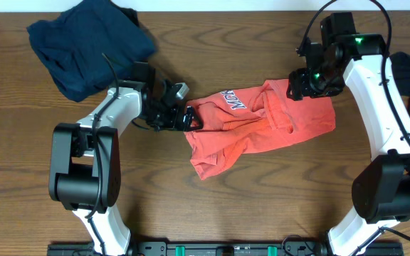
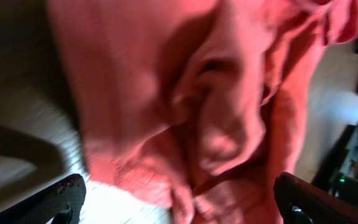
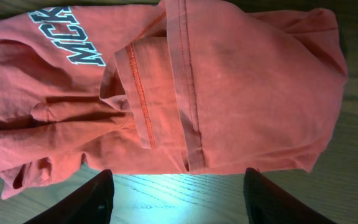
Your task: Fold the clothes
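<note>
Orange shirt (image 1: pixel 262 131), long axis left-right across table (image 1: pixel 262 213), left fingers (image 2: pixel 64 198) and right fingers (image 3: pixel 95 199) both spread wide at opposite ends

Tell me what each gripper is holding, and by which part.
Nothing is held. Left gripper and right gripper both stand open at the orange shirt, no cloth pinched.

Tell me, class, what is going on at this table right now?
Two robot arms are working on a crumpled orange shirt lying mid-table. The left fingers are spread open at its left edge, and the right fingers are open over its upper right part; neither holds the cloth. The shirt is bunched, not yet folded. A dark blue garment lies in a heap at the far left corner of the table.
</note>
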### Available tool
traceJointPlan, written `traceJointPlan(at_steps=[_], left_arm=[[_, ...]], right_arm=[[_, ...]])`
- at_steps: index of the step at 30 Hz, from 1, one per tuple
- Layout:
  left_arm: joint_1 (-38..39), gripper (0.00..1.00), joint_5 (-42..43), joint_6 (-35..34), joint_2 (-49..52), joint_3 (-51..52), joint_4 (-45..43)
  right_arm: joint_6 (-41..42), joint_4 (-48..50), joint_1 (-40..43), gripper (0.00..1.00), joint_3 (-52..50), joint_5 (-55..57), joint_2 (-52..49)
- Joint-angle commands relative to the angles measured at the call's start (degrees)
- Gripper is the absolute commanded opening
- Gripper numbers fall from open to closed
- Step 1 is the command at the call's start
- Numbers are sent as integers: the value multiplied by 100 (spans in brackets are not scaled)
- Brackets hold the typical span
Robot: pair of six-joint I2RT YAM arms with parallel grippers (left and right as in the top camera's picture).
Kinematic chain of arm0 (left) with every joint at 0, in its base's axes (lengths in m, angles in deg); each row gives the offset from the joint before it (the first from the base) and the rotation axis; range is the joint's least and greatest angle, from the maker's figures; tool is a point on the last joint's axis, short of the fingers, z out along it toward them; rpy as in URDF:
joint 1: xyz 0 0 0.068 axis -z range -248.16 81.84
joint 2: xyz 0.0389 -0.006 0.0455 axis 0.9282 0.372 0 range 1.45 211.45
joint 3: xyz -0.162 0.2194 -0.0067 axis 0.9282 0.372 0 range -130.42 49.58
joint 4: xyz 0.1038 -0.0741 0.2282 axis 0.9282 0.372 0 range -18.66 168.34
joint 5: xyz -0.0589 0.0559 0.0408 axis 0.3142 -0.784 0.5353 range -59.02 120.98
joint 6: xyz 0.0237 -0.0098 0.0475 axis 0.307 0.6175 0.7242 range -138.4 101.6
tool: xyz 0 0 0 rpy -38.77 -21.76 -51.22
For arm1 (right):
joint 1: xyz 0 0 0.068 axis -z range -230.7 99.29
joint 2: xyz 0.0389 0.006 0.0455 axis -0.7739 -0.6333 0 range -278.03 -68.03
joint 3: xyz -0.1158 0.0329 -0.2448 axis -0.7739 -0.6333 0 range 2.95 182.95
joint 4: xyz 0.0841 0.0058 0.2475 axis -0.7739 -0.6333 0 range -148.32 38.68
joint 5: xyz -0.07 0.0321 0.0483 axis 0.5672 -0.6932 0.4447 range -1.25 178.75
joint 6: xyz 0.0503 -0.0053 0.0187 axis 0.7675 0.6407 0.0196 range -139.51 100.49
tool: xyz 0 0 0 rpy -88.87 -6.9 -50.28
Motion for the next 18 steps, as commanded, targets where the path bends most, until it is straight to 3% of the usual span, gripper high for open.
traceJointPlan(at_steps=[1, 7, 14, 18], left_arm=[[-13, 98, 420, 142, 52, 24, -28], [-13, 98, 376, 138, 52, 83, 111], [-7, 98, -723, -57, 52, 199, 315], [22, 98, -894, -190, 55, 208, 289]], right_arm=[[-72, -35, 59, 65, -20, -46, 24], [-72, -57, 59, 65, -20, -44, 24], [-74, -166, 59, 66, -20, -44, 24], [-74, -168, 61, 66, -20, -42, 24]])
